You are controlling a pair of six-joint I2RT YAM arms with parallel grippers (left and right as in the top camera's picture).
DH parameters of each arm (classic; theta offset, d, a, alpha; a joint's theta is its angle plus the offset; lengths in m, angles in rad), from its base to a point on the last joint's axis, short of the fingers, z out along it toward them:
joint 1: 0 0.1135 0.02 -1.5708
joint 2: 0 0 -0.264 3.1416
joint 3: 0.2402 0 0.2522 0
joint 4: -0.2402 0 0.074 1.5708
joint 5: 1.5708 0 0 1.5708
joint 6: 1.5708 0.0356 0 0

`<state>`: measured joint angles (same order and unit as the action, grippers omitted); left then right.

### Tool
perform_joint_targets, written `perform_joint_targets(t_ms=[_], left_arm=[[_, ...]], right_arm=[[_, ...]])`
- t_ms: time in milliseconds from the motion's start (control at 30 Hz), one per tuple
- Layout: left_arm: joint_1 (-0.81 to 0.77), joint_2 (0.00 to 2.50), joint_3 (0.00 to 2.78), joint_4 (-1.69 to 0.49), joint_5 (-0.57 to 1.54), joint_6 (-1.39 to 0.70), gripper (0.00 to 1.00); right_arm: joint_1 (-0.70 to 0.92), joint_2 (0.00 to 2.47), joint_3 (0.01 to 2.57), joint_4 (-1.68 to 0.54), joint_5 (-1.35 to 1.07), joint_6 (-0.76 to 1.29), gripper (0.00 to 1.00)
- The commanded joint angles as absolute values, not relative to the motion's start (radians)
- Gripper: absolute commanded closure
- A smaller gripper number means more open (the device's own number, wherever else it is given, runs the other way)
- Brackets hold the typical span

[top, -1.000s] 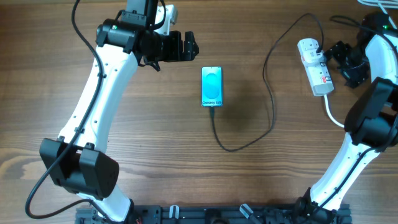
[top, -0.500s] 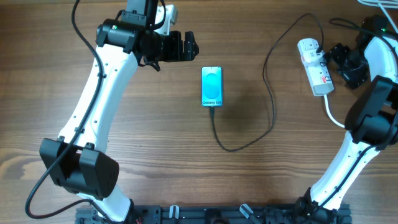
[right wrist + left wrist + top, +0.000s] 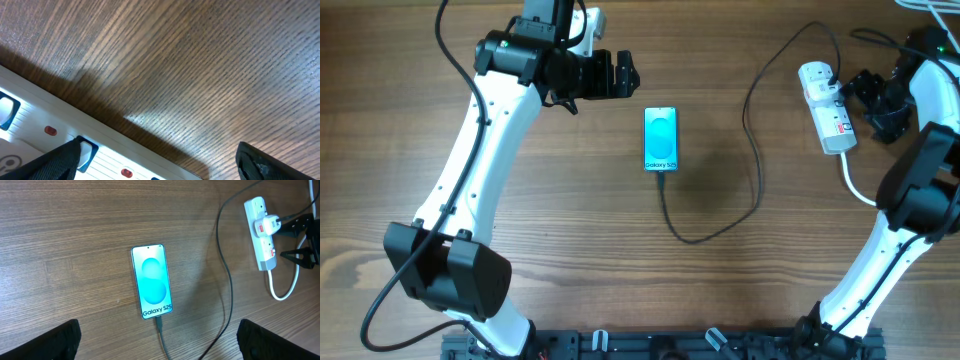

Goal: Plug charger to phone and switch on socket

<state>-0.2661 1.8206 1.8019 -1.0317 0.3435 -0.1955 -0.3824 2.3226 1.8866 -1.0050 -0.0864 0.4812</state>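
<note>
The phone (image 3: 660,139) lies flat mid-table with its cyan screen up; it also shows in the left wrist view (image 3: 151,287). The black charger cable (image 3: 756,160) runs from the phone's near end, loops right and goes up to the plug in the white socket strip (image 3: 827,121). The cable's connector sits at the phone's port (image 3: 158,321). My left gripper (image 3: 623,75) is open and empty, up and left of the phone. My right gripper (image 3: 865,100) is open, just right of the strip. The right wrist view shows the strip (image 3: 60,145) with red marks close below one finger.
The strip's thick white cord (image 3: 855,182) curls toward my right arm. The charger plug (image 3: 266,226) sits in the strip's middle outlet. Bare wood table lies around the phone.
My right gripper has shifted slightly down beside the strip. The left arm, phone and cable have not moved.
</note>
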Motion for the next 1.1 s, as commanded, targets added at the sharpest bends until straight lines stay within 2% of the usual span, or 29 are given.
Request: perform_joint_targets(t_ms=[0, 367, 533, 833, 967, 1067], left_arm=[[-0.266, 1.829, 1.799, -1.03, 0.339, -0.19, 0.0], [-0.266, 1.829, 1.799, -1.03, 0.339, -0.19, 0.0], [-0.266, 1.829, 1.799, -1.03, 0.339, -0.19, 0.0], [-0.266, 1.829, 1.799, -1.03, 0.339, -0.19, 0.0], [-0.266, 1.829, 1.799, -1.03, 0.339, -0.19, 0.0], [-0.266, 1.829, 1.799, -1.03, 0.339, -0.19, 0.0]], right_arm=[[-0.355, 2.366, 1.857, -1.052, -0.132, 0.448, 0.0], [-0.323, 2.359, 1.858, -1.075, -0.13, 0.431, 0.0], [-0.349, 2.264, 1.868, -1.129, -0.128, 0.471, 0.0], [-0.366, 1.859, 1.868, -1.286, -0.087, 0.499, 0.0], [-0.331, 1.66, 1.829, -1.418, -0.089, 0.469, 0.0], [-0.246, 1.482, 1.727, -1.411, -0.086, 0.448, 0.0]])
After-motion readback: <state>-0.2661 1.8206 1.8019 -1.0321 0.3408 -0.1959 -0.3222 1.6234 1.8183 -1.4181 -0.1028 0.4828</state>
